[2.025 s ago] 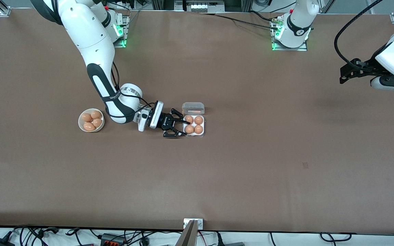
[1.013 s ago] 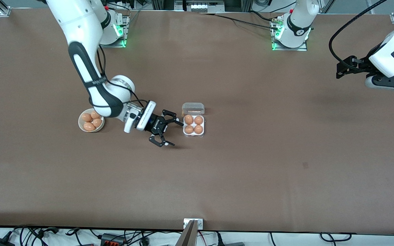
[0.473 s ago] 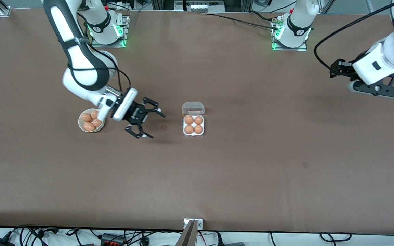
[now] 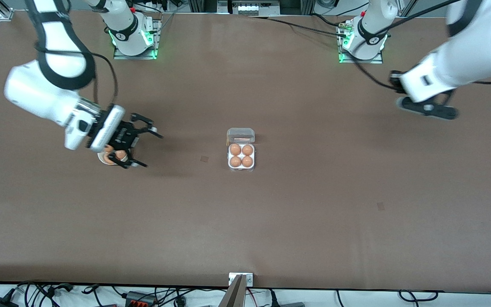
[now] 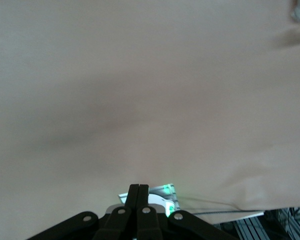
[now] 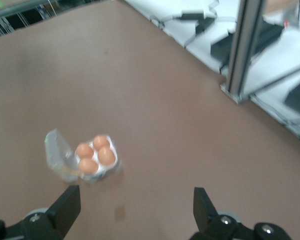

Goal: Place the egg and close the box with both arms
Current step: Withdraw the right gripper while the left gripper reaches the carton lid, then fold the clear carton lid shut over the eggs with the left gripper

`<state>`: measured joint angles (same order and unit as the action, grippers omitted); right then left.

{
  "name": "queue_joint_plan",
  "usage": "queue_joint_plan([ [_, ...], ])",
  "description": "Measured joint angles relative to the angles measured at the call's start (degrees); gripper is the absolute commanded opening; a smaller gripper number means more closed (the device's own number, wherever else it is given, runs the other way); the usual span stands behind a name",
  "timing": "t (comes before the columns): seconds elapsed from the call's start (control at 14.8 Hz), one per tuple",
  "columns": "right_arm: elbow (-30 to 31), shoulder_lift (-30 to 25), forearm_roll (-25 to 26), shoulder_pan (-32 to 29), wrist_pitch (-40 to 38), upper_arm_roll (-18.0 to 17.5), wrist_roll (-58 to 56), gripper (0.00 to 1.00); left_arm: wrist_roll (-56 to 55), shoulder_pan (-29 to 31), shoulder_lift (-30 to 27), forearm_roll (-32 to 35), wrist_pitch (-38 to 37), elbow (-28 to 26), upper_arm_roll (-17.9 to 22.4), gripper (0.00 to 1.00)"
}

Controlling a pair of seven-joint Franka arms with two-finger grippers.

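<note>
The box (image 4: 241,164) stands mid-table, its clear lid (image 4: 241,135) open and upright. All four cells hold a tan egg (image 4: 235,149). The right wrist view also shows the box (image 6: 112,162), its eggs (image 6: 106,155) and its open lid (image 6: 57,155). My right gripper (image 4: 151,150) is open and empty, above the table beside the white bowl (image 4: 102,158); its fingers (image 6: 67,207) stand wide apart. My left gripper (image 4: 426,108) hangs over bare table toward the left arm's end. Its fingers (image 5: 139,200) are pressed together and hold nothing.
The bowl holds more eggs (image 4: 119,153), mostly hidden under my right gripper. Both arm bases (image 4: 361,40) stand at the table's edge farthest from the front camera. A metal post (image 4: 239,290) stands at the edge nearest it, and shows in the right wrist view (image 6: 245,50).
My right gripper has drawn back from the box toward the bowl, opening fully, and is empty. My left arm has swung in toward the table's middle. The box's fourth cell is filled throughout.
</note>
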<state>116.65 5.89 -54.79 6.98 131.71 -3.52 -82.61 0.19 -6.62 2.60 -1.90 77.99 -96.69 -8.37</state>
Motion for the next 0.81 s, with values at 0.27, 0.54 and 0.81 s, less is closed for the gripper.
queue_joint_plan([
  [0.27, -1.4, -6.7, 20.1, -3.6, -7.9, 0.1, 26.3, 1.00, -7.9, -1.1, 3.9, -5.0, 8.1, -3.3, -9.1, 0.01],
  [0.54, -5.4, -10.3, 39.6, -4.4, -16.4, 0.1, 56.1, 1.00, -20.7, -1.3, 8.7, -7.1, 20.1, -4.3, -16.9, 0.01],
  [0.81, -10.7, -10.2, 51.8, -4.8, -27.0, 0.6, 81.8, 1.00, -28.9, -4.3, 13.5, -7.1, 29.3, -4.4, -19.8, 0.01],
])
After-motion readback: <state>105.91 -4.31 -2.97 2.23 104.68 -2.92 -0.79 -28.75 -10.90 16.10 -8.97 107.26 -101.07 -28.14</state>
